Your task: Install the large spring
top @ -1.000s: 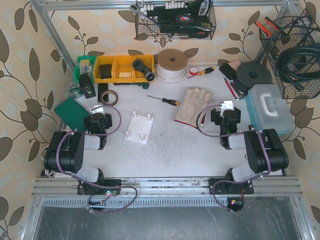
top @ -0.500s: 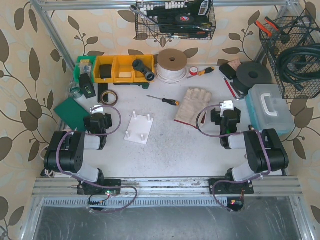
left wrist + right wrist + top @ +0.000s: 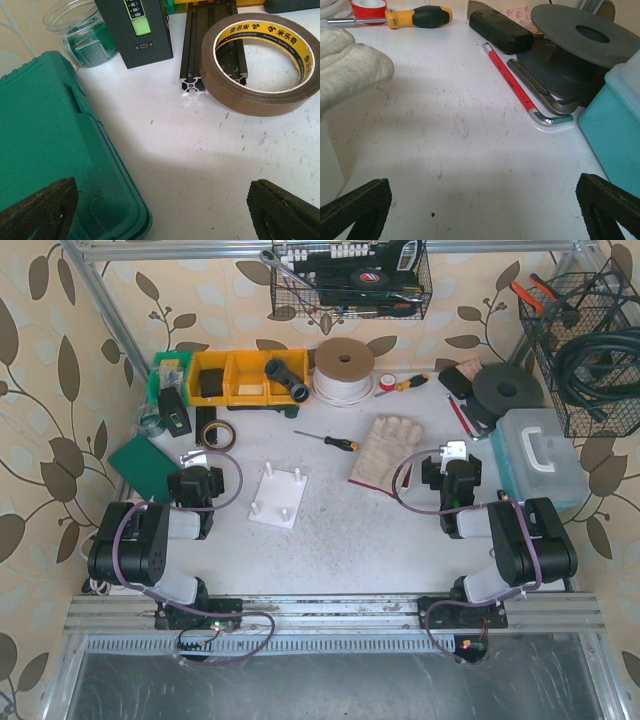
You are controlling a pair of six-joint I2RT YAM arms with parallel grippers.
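A white base plate (image 3: 278,498) with several upright pegs lies on the table between the two arms. I see no large spring in any view. My left gripper (image 3: 194,462) rests low at the left, open and empty, beside a green case (image 3: 40,145); its black fingertips (image 3: 42,207) stand wide apart in the left wrist view (image 3: 162,215). My right gripper (image 3: 454,458) rests low at the right, open and empty, near a work glove (image 3: 388,450); in the right wrist view (image 3: 485,210) its fingertips (image 3: 607,202) are also wide apart.
Ahead of the left gripper are a brown tape roll (image 3: 260,60), a black aluminium extrusion (image 3: 207,45), a black device (image 3: 135,30) and a clear jar (image 3: 80,30). Ahead of the right gripper are a red-handled hex key (image 3: 520,85), a black disc (image 3: 585,35), a teal box (image 3: 615,130) and a screwdriver (image 3: 415,17).
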